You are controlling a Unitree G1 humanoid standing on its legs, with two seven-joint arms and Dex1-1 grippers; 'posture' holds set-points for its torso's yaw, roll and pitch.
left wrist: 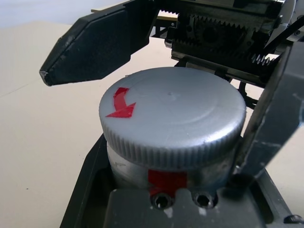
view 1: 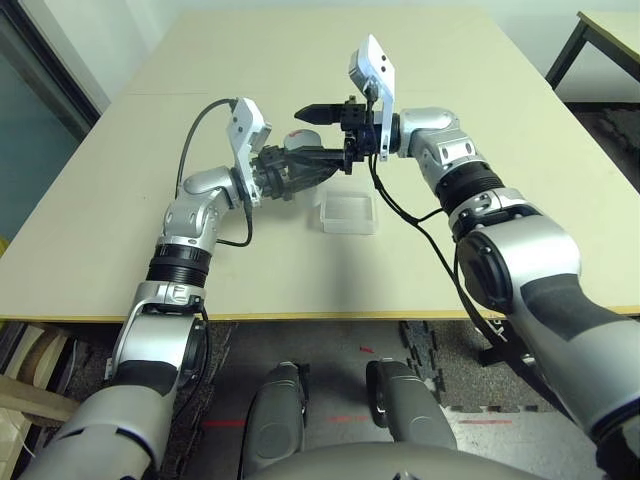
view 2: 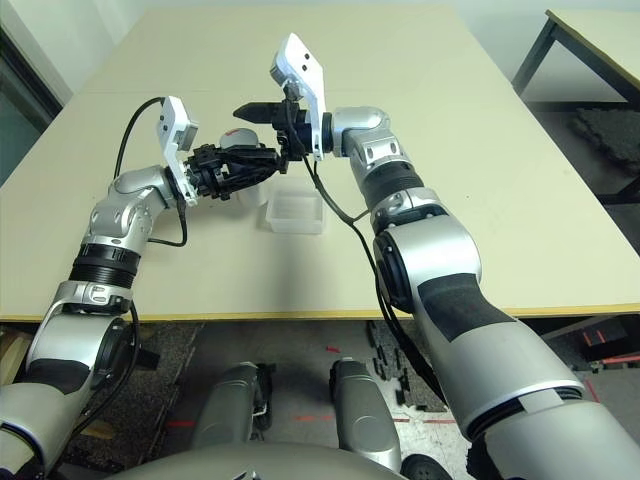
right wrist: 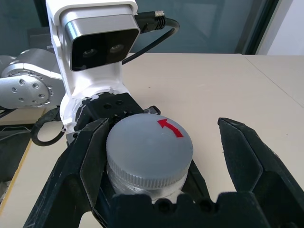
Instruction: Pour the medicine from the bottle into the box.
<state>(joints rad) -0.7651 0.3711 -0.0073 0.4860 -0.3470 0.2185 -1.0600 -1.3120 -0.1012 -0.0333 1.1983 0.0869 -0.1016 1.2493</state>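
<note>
Here, above the pale tabletop (view 1: 450, 190): left gripper (view 1: 305, 165) level, reaching forward and to the right, jaws pinching the bottle (view 1: 292, 160) by its body, bottle upright in the grip and held clear of the surface. Whitish plastic, partly visible between the black fingers (left wrist: 270, 123). Still capped: grey ribbed cap (left wrist: 173, 116) on the mouth, red curved arrow on its flat top, a red mark on the bottle's neck just under the rim. Medicine not visible.

Facing it from the other side, right gripper (right wrist: 164, 156) pointing left, level, jaws spread wide to either side of the cap. In the right wrist view, one finger (right wrist: 83, 161) close against the cap's ribbed edge, the other standing well apart from it, with bare tabletop showing in the gap; contact on the near side impossible to tell. In the head views, upper black finger (view 1: 322, 113) jutting out past the bottle.

Below and slightly to the right of the two grippers, resting flat on the tabletop: the box (view 1: 348, 213), clear and shallow, square with rounded corners, apparently nothing in it. Just beyond the near side of the bottle, not touching either gripper.

White camera housings (view 1: 378, 68) upright on both wrists, black cables looping back along the silver forearms.
</note>
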